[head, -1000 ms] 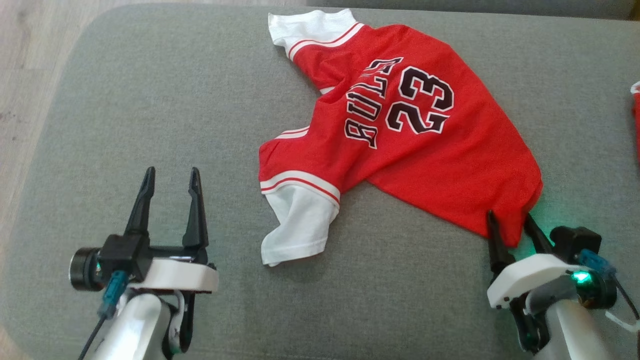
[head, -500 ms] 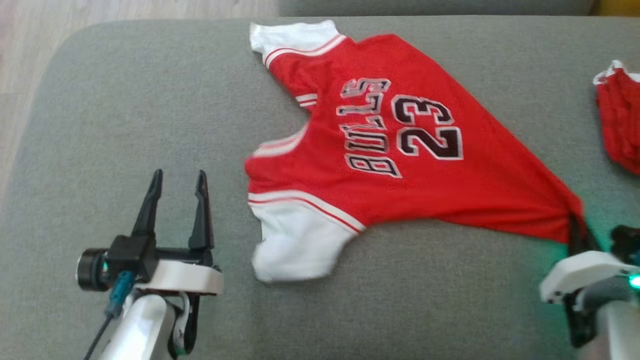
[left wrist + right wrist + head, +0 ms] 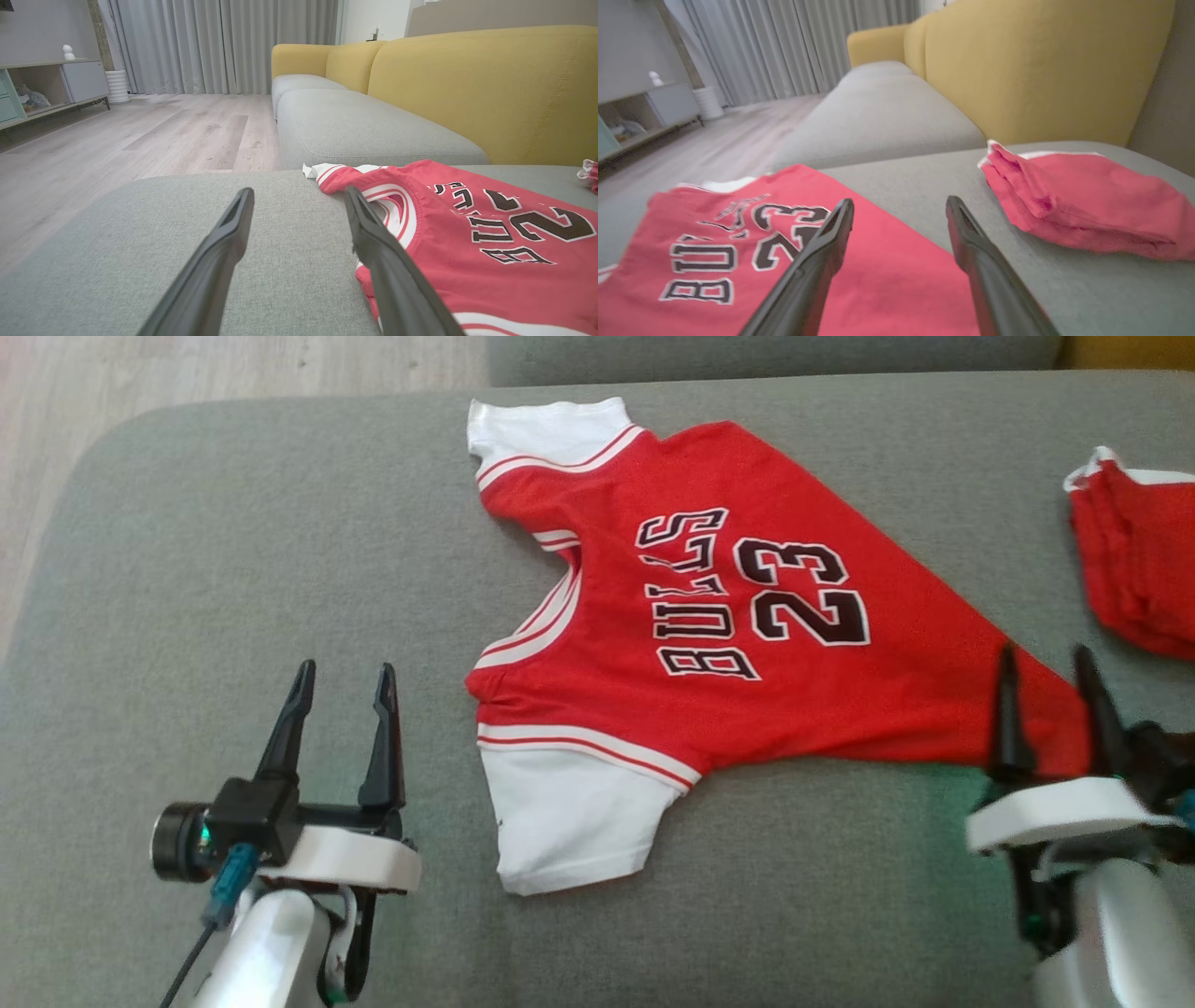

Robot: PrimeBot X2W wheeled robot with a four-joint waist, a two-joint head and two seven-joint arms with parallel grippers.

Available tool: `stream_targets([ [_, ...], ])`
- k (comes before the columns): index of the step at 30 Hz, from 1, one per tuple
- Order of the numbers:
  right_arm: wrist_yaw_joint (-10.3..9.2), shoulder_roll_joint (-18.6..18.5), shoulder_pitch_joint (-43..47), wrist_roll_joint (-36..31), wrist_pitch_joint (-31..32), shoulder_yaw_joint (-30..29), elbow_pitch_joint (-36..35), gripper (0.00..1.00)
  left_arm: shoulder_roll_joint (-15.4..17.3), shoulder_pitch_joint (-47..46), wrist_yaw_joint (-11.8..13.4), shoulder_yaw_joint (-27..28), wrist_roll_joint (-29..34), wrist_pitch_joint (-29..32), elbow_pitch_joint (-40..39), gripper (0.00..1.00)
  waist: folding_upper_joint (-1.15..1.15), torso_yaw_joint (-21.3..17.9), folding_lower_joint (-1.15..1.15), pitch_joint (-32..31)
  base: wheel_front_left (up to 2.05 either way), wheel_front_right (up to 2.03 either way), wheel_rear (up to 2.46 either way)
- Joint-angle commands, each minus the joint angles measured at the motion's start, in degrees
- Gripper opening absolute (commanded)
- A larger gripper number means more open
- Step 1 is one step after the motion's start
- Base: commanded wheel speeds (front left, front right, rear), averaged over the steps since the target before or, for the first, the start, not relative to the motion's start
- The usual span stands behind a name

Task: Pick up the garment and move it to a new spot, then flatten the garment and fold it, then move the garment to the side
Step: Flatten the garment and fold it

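Note:
The garment (image 3: pixel 747 616) is a red jersey with white sleeves and "BULLS 23" in black, spread on the grey cushion (image 3: pixel 233 569). It also lies in the left wrist view (image 3: pixel 490 233) and the right wrist view (image 3: pixel 738 252). My right gripper (image 3: pixel 1046 658) is open at the jersey's stretched lower right corner, fingers (image 3: pixel 831 233) apart above the red cloth, nothing pinched. To the left of the near white sleeve, my left gripper (image 3: pixel 344 672) stands open over bare cushion, its fingers (image 3: pixel 233 224) empty.
A second red garment (image 3: pixel 1134 560), folded, lies at the cushion's right edge (image 3: pixel 1087 205). A yellow sofa back (image 3: pixel 467 84) and more grey seats (image 3: pixel 364 126) run behind. Wooden floor (image 3: pixel 140 135) lies beyond the cushion's left and far-left edges.
The right gripper pulled the jersey's corner to the right, stretching it flatter, then opened and let go. The camera has shifted too. The left gripper has kept its place.

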Motion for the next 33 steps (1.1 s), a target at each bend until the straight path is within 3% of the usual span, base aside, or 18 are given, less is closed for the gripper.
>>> stream_targets([
  [1, 0.37, -0.5, -0.1, 0.7, -1.0, 2.3, -2.4, 1.00, 0.5, -2.0, 0.1, 2.5, 0.5, -0.5, -1.4, 1.00, 0.00, -0.4, 0.00, -0.2, 0.00, 0.00, 0.00],
  [9, 0.37, -0.5, 4.0, 6.0, -3.7, 11.2, -8.9, 1.00, 0.4, -3.7, -2.5, 1.7, -0.6, 1.4, 1.7, 1.00, 0.00, -3.1, 0.00, 0.8, 0.00, 0.00, 0.00],
  [20, 0.37, -0.5, 3.5, 6.8, -3.9, 12.2, -10.9, 1.00, 1.6, -12.5, -5.9, -1.7, -0.4, 12.2, 11.0, 1.00, 0.00, -7.5, 0.00, 6.2, 0.00, 0.00, 0.00],
  [29, 0.37, -0.5, 3.1, 7.2, -4.0, 12.6, -11.0, 1.00, 2.8, -15.2, -9.2, -3.3, -1.3, 16.3, 17.6, 1.00, 0.00, -9.0, 0.00, 7.4, 0.00, 0.00, 0.00],
  [30, 0.37, -0.5, 3.0, 7.2, -4.0, 12.7, -11.0, 1.00, 2.9, -15.2, -9.6, -3.5, -1.4, 16.7, 18.2, 0.93, 0.00, -9.2, 0.00, 7.4, 0.00, 0.00, 0.00],
  [31, 0.37, -0.5, 3.0, 7.1, -4.0, 12.7, -11.0, 1.00, 3.0, -15.3, -9.9, -3.7, -1.5, 17.0, 18.7, 0.41, 0.00, -9.3, 0.00, 7.4, 0.00, 0.00, 0.00],
  [32, 0.37, -0.5, 3.0, 7.0, -4.0, 12.6, -11.0, 1.00, 3.2, -15.5, -10.1, -3.8, -1.5, 16.9, 18.9, 0.00, 0.00, -9.5, 0.00, 7.4, 0.00, 0.00, 0.00],
  [33, 0.37, -0.5, 2.9, 6.9, -4.0, 12.5, -11.0, 1.00, 3.4, -15.7, -10.2, -3.8, -1.5, 16.5, 19.1, 0.00, 0.00, -9.6, 0.00, 7.4, 0.00, 0.00, 0.00],
])
